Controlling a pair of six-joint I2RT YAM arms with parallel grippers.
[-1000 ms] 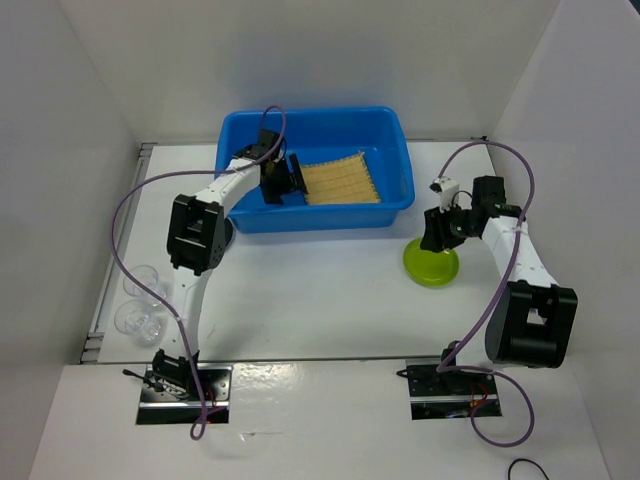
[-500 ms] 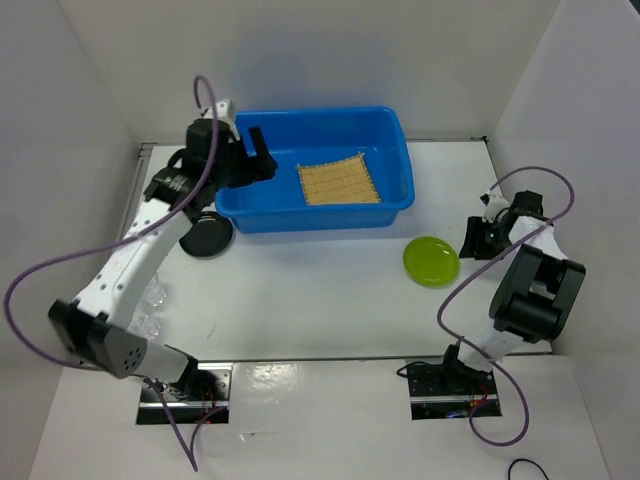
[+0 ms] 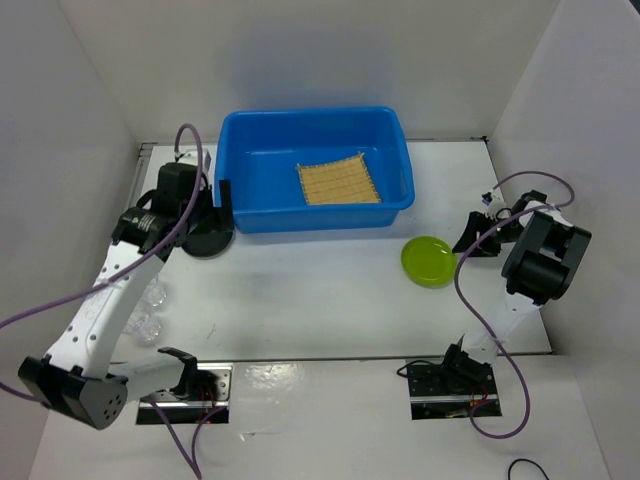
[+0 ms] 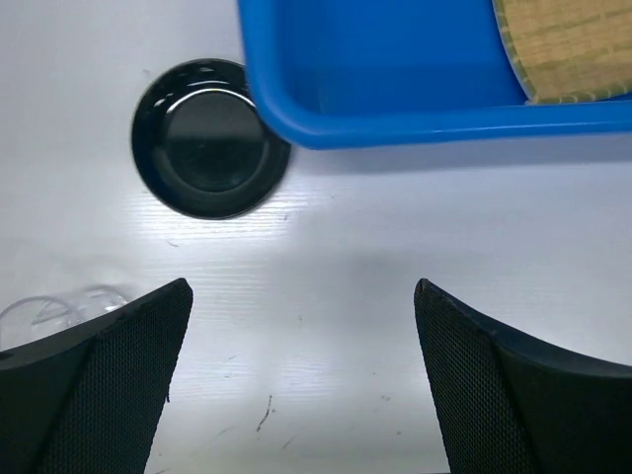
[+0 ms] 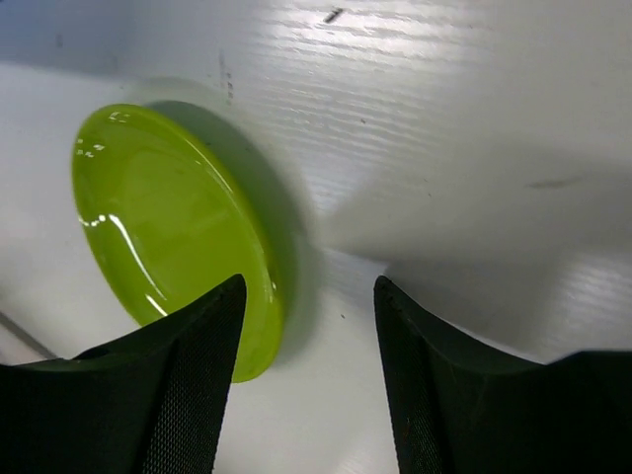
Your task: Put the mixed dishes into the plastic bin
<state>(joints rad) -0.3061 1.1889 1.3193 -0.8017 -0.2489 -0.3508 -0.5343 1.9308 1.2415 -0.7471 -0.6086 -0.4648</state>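
Observation:
The blue plastic bin (image 3: 270,165) stands at the back middle, with the tan bamboo mat (image 3: 338,183) lying flat in its right half. The black plate (image 3: 208,240) lies on the table off the bin's front left corner. My left gripper (image 3: 222,198) hovers over it, open and empty. In the left wrist view the black plate (image 4: 205,138), the bin (image 4: 395,79) and the mat (image 4: 568,44) lie ahead of the gripper (image 4: 301,291). The lime-green plate (image 3: 429,260) lies at the right. My right gripper (image 3: 470,240) is open just right of it; in its wrist view the gripper (image 5: 308,286) is beside the plate's (image 5: 168,232) rim.
Two clear glass cups (image 3: 148,308) stand near the table's left edge, under my left arm; one shows faintly in the left wrist view (image 4: 59,306). White walls close in the table on the left, back and right.
My left gripper has drawn back out of the bin, leaving the mat inside, and now hangs over the black plate. My right gripper has moved right and down, beside the lime-green plate.

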